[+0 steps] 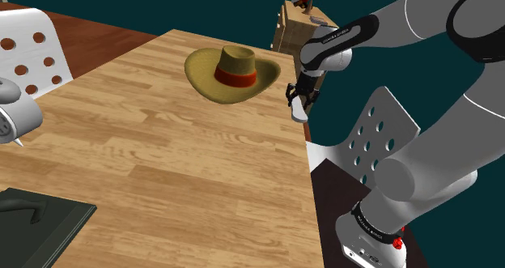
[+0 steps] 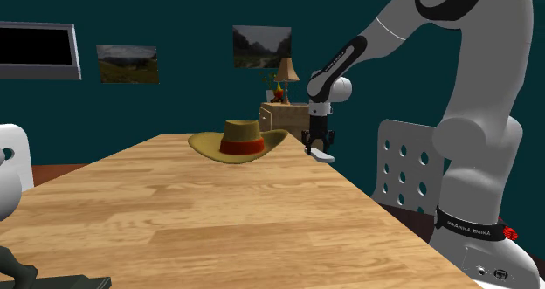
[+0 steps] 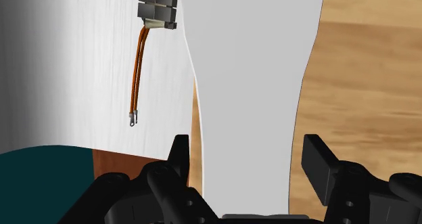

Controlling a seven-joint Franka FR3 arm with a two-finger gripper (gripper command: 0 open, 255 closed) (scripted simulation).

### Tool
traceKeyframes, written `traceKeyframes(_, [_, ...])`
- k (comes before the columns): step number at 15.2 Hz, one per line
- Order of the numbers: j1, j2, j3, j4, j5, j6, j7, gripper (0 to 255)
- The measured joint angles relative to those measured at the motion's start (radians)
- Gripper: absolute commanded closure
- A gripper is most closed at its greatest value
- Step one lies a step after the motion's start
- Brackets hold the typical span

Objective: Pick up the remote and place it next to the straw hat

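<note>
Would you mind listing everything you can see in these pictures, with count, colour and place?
table: 1, light wood, bearing the things below.
hat: 1, tan with a red band, on the table's far end.
remote: 1, pale grey, at the table's edge near the hat.
flat object: 1, dark, at the table's near corner.
chairs: 2, white with round holes, one on either side of the table.
dresser: 1, light wood, at the teal wall, with a lamp on it.
pictures: 2, landscapes, on the wall.
arm: 1, white with dark joints.
gripper: 1, black, fingers apart on either side of the remote.
</note>
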Motion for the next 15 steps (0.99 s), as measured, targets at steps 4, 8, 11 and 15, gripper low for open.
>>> traceKeyframes(4, [0.000, 0.000, 0.000, 0.000, 0.000, 0.000, 0.000, 0])
traceKeyframes(8, [-0.003, -0.027, -0.003, 0.017, 0.002, -0.042, -0.006, 0])
traceKeyframes(11, [-0.002, -0.064, -0.003, 0.050, 0.005, -0.112, -0.005, 0])
traceKeyframes(15, [-0.002, -0.069, -0.002, 0.058, 0.005, -0.127, -0.004, 0])
